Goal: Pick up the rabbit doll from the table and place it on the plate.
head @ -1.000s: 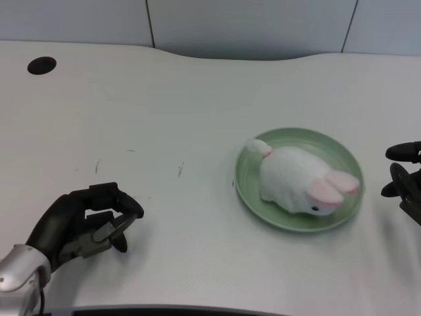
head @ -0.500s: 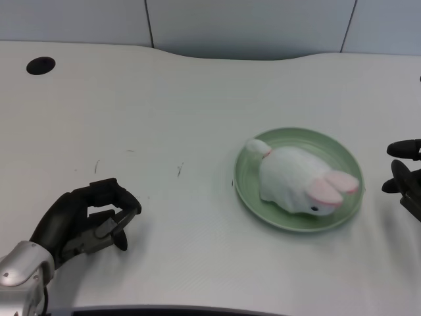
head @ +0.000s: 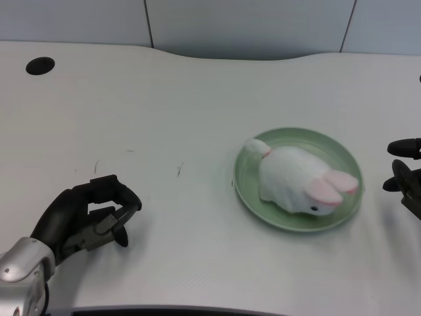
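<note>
A white rabbit doll with pink ears lies on the green plate, right of the table's middle, its head toward the near right rim. My left hand rests low at the near left of the table, far from the plate. Its black fingers are curled in and hold nothing. The silver left forearm shows at the bottom left corner.
My right hand sits at the right edge of the picture, just right of the plate. A dark round hole marks the table's far left. A grey wall runs behind the table's curved far edge.
My left hand has drifted slightly left and up, fingers still curled. The rabbit doll and plate have not moved.
</note>
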You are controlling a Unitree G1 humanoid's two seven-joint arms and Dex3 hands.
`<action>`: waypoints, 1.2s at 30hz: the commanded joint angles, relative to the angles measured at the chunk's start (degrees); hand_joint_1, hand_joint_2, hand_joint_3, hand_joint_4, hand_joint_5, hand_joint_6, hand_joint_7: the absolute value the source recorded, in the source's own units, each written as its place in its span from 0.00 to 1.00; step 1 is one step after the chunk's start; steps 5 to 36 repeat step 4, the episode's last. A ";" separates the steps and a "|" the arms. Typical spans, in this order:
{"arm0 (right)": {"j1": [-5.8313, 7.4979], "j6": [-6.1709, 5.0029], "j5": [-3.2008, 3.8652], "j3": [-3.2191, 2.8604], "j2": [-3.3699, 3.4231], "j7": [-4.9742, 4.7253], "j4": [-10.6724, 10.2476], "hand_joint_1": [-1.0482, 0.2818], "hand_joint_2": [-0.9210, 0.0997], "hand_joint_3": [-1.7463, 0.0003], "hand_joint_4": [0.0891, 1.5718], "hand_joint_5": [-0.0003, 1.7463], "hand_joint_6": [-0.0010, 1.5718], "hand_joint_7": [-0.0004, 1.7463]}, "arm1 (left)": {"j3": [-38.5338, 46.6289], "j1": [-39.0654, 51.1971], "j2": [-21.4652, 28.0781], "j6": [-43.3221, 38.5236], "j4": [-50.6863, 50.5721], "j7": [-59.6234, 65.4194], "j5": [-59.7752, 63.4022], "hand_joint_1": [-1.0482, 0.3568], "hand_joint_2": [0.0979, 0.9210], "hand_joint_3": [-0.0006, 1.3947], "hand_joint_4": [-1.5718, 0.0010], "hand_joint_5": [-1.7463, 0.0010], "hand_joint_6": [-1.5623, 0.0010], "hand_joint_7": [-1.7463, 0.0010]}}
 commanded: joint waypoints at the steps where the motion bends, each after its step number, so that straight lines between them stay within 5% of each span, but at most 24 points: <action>1: 0.14 -1.09 -0.07 -0.55 -1.39 0.32 0.66 0.61 0.00 0.74 0.13 0.90 0.20 0.69 | 0.74 -0.71 0.33 -1.20 1.39 -0.22 -0.12 0.40 1.00 0.30 0.57 0.00 0.61 0.18; 4: 0.09 -0.43 0.27 -0.67 -1.41 0.39 0.57 0.60 0.00 0.74 0.14 0.91 0.21 0.69 | 0.54 -1.03 0.54 -1.83 2.06 -0.27 0.28 0.39 1.00 0.31 0.57 0.00 0.62 0.18; 36: 0.09 -0.43 0.27 -0.67 -1.41 0.39 0.57 0.60 0.00 0.74 0.14 0.91 0.21 0.69 | 0.54 -1.03 0.54 -1.83 2.06 -0.27 0.28 0.39 1.00 0.31 0.57 0.00 0.62 0.18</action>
